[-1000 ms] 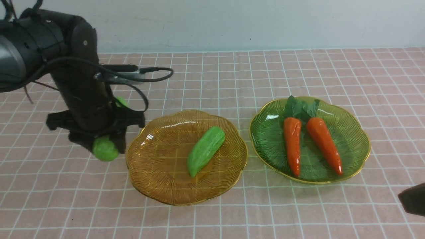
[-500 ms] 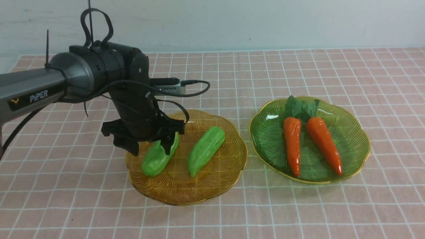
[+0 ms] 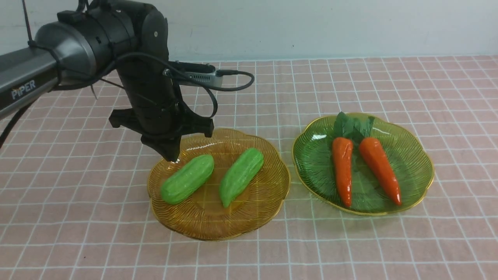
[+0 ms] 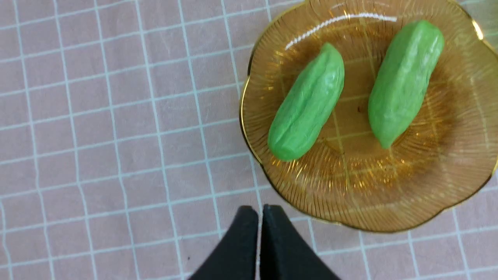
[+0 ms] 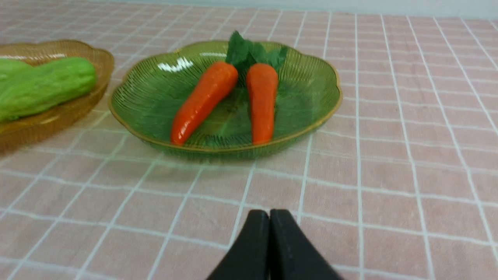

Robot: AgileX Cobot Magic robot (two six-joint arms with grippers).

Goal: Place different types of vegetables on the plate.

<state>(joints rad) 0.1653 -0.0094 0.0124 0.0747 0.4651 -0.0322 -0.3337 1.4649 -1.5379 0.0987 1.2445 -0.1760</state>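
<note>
Two light-green gourds point(image 3: 186, 179) point(image 3: 241, 177) lie side by side on the amber plate point(image 3: 218, 229). Two orange carrots point(image 3: 343, 171) point(image 3: 379, 169) with dark leafy tops lie on the green plate point(image 3: 424, 171) to its right. My left gripper point(image 3: 171, 157) hangs shut and empty just above the amber plate's back left rim, clear of the nearer gourd point(image 4: 307, 103). In the left wrist view its fingertips point(image 4: 249, 214) are pressed together. My right gripper point(image 5: 269, 212) is shut and empty, low over the cloth in front of the green plate point(image 5: 311, 89); the front view does not show it.
A pink checked cloth point(image 3: 350, 241) covers the whole table, and a pale wall runs along its far edge. The left arm's cable and camera point(image 3: 202, 77) stick out above the amber plate's back edge.
My left gripper carried a gourd from the left onto the amber plate, let it go, shut and rose. The right gripper's dark edge left the front view.
</note>
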